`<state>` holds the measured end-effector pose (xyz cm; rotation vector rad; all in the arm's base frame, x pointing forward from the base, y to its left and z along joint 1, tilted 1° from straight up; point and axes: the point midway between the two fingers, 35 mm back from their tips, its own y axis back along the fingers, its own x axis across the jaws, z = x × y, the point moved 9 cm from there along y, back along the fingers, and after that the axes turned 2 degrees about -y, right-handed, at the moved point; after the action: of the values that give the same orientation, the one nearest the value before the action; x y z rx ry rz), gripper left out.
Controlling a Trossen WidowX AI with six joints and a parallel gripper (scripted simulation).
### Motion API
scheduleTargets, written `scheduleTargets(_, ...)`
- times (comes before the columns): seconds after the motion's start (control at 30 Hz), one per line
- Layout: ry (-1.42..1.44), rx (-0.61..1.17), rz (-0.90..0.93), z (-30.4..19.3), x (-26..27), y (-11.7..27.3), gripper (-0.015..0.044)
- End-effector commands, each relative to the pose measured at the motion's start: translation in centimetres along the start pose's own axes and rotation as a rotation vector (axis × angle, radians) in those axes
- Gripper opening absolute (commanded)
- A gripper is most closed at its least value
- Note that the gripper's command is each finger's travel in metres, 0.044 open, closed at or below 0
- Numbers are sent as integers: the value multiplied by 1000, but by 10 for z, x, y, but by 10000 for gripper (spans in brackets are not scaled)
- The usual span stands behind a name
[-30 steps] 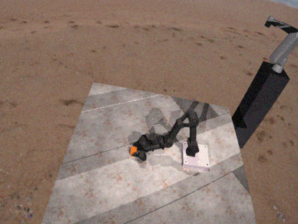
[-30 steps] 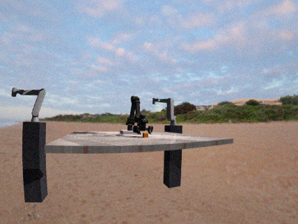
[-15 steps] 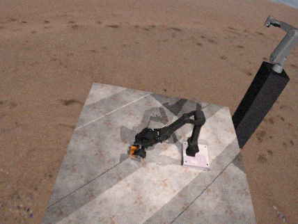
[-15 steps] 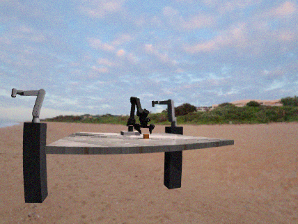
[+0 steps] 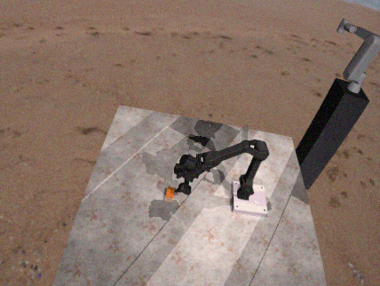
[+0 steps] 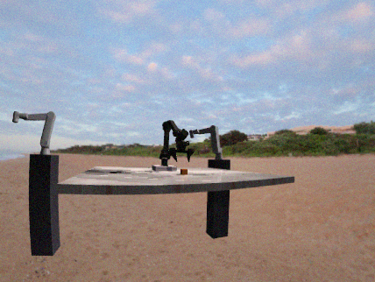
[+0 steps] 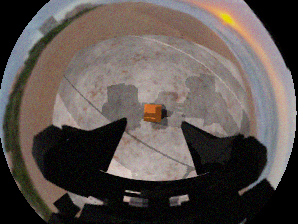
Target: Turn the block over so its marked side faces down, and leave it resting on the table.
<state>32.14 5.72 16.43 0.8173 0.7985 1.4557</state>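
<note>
A small orange block (image 5: 170, 193) (image 6: 184, 172) (image 7: 153, 112) rests on the grey table (image 5: 133, 249) (image 6: 131, 184). It also shows in the wrist view, lying on the table well beyond the fingers. My gripper (image 5: 183, 183) (image 6: 180, 152) (image 7: 154, 122) is open and empty. It hangs above the block, clear of it, with its two dark fingers spread wide at either side of the wrist view. I cannot tell which face of the block carries the mark.
The arm's white base plate (image 5: 251, 201) (image 6: 164, 167) stands on the table to the right of the block. Dark pillars carrying grey camera arms (image 5: 330, 129) (image 6: 44, 201) stand at the table's corners. Sand lies all around.
</note>
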Motion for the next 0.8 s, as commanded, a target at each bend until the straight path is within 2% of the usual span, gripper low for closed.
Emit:
scheduleTargets(0.0, -4, 62, 1, 15, 1, 0, 440)
scheduleTargets(0.5, -6, 488, -11, 85, 3, -10, 440)
scheduleTargets(0.67, -6, 507, -12, 86, 3, -12, 440)
scheduleTargets(0.77, -6, 507, -12, 74, 3, -34, 440)
